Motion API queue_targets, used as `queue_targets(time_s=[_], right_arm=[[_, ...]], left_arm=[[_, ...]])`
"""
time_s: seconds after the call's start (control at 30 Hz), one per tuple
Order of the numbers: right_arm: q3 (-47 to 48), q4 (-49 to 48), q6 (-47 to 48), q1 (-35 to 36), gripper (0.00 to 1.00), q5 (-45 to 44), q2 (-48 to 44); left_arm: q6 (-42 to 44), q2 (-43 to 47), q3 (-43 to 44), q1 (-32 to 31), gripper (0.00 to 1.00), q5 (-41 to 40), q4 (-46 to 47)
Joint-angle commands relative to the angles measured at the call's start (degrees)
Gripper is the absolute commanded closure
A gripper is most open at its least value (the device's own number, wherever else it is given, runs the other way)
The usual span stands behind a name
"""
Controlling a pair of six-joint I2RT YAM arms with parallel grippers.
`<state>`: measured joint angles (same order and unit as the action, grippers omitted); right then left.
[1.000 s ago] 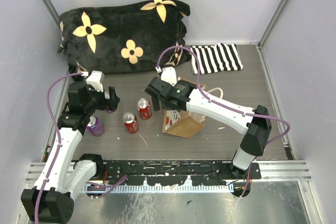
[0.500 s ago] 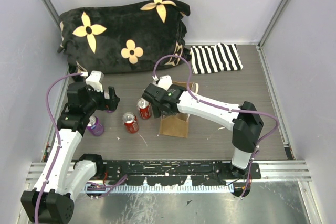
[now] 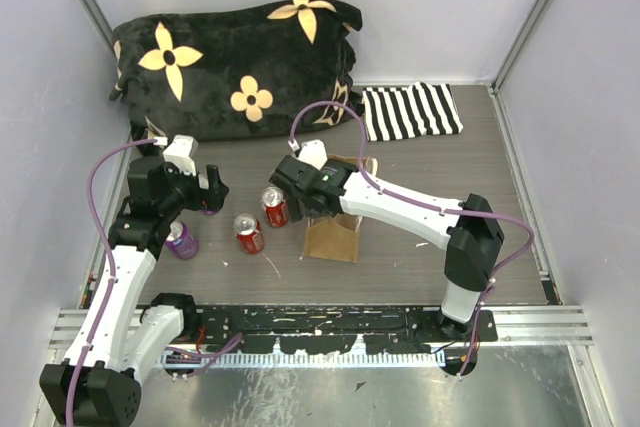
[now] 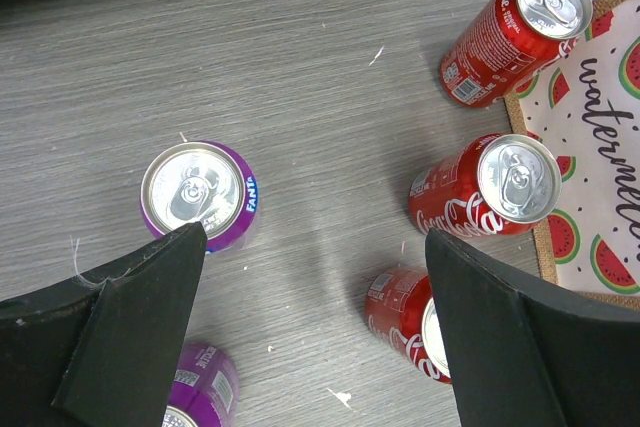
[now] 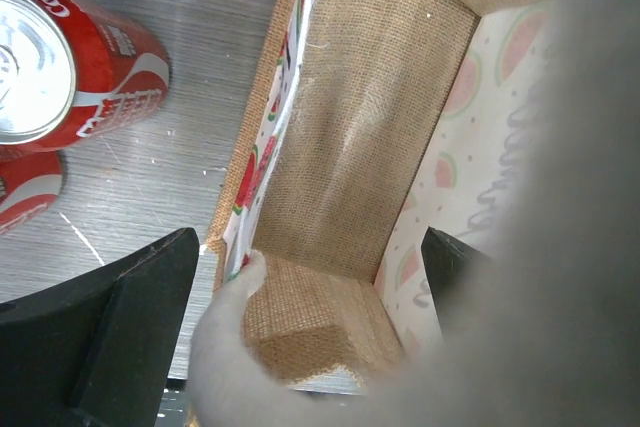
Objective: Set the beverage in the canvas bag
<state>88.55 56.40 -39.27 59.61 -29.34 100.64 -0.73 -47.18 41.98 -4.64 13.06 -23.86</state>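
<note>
Three red cans (image 4: 490,192) upright on the desk (image 4: 300,47), just beside the left face of the canvas bag (image 3: 335,237) and outside it. Two purple cans (image 4: 200,195) further left, also upright, apart from the red ones. Left tool (image 4: 315,237) hovering above the bare strip between the purple and red cans, jaws spread wide, gripping nothing. Right tool (image 5: 310,247) poised over the bag's open mouth, looking down onto the burlap floor, jaws likewise wide apart and holding nothing; a cream handle (image 5: 225,347) blurred close to the lens. Bag standing upright near the desk's middle, watermelon print on its sides. Behind, against the back wall, a black cushion (image 3: 240,67) with tan flowers, and to its right a striped cloth (image 3: 410,112) lying flat.
</note>
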Motion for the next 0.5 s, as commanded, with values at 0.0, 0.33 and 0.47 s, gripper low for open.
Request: queue_targets(time_s=[0.0,0.33,0.47], right_arm=[[4.16,-1.36,0.8,-0.19,0.0,0.39,-3.95],[7.24,-1.05,0.8,-0.19,0.0,-1.89,-5.57],[11.51,-0.35,0.81,-0.46,0.0,-4.37,-6.19]], left_arm=[[-0.5,0.25,-0.71,0.16,0.02,1.08,2.15],[-0.41,0.14,-0.52,0.17,0.02,1.24,2.15],[-0.22,-1.87,1.93,0.14,0.02,2.82,1.21]])
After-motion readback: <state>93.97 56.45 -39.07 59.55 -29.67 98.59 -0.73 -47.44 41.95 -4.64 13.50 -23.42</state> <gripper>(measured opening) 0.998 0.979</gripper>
